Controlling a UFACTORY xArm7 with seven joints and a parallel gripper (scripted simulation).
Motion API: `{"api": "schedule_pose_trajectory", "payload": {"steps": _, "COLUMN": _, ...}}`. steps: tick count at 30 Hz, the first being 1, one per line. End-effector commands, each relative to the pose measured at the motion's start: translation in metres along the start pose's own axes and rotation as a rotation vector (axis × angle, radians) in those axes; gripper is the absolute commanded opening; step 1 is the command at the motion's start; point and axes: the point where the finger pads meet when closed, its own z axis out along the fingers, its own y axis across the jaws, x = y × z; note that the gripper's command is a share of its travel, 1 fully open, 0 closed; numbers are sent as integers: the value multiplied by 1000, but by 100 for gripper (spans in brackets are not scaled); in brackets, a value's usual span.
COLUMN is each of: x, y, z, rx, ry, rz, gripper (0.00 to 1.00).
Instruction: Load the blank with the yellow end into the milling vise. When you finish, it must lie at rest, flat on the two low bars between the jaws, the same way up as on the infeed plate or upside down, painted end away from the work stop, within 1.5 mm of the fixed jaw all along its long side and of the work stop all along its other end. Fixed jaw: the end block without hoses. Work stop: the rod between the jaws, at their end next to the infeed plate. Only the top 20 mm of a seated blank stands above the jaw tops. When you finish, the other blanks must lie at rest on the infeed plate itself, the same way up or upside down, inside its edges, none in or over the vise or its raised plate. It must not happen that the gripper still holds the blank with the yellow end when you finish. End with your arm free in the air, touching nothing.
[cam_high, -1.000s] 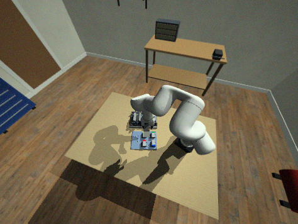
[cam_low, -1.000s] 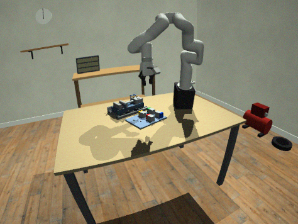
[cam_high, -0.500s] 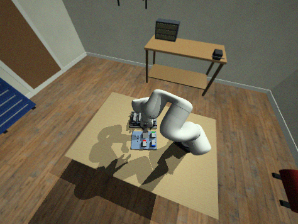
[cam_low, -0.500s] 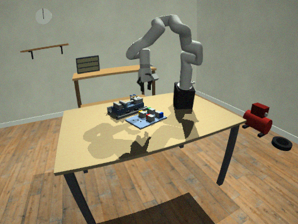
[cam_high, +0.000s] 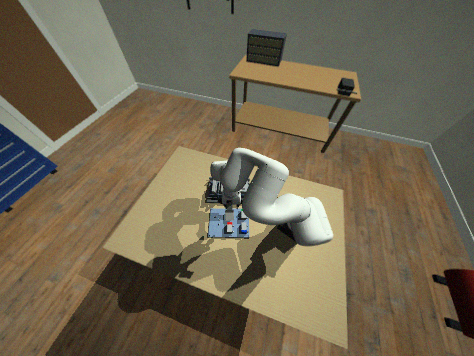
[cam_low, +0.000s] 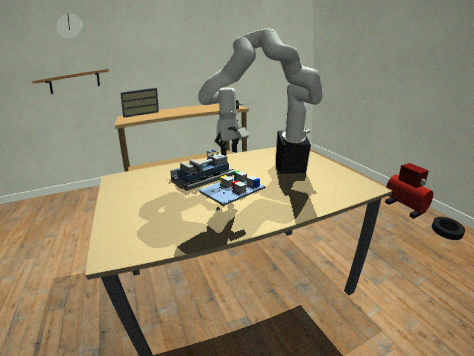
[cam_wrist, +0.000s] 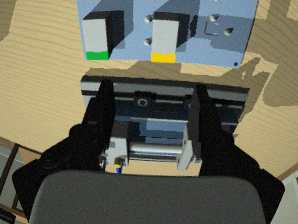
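Note:
The blank with the yellow end (cam_wrist: 164, 39) lies on the blue infeed plate (cam_wrist: 166, 10), in the row next to the vise, its painted end towards the vise. It also shows in the exterior view (cam_low: 226, 180). The milling vise (cam_wrist: 156, 125) (cam_low: 200, 170) stands beside the plate with nothing between its jaws. My gripper (cam_wrist: 152, 97) (cam_low: 228, 144) hangs open and empty well above the vise, its fingers apart from everything.
The arm's black base (cam_low: 292, 156) stands behind the plate.

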Motion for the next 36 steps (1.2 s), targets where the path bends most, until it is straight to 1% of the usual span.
{"api": "schedule_pose_trajectory", "payload": {"steps": 1, "x": -4, "y": 5, "z": 12, "rx": -8, "ry": 5, "rz": -3, "gripper": 63}}
{"api": "schedule_pose_trajectory", "payload": {"steps": 5, "x": -4, "y": 5, "z": 12, "rx": -8, "ry": 5, "rz": -3, "gripper": 63}}
{"api": "schedule_pose_trajectory", "payload": {"steps": 15, "x": -17, "y": 18, "z": 67, "rx": -8, "ry": 5, "rz": -2, "gripper": 63}}
{"api": "schedule_pose_trajectory", "payload": {"steps": 22, "x": -17, "y": 18, "z": 67, "rx": -8, "ry": 5, "rz": -2, "gripper": 63}}
{"api": "schedule_pose_trajectory", "payload": {"steps": 32, "x": -15, "y": 16, "z": 58, "rx": -8, "ry": 4, "rz": -3, "gripper": 63}}
{"api": "schedule_pose_trajectory", "payload": {"steps": 36, "x": -15, "y": 16, "z": 58, "rx": -8, "ry": 4, "rz": -3, "gripper": 63}}
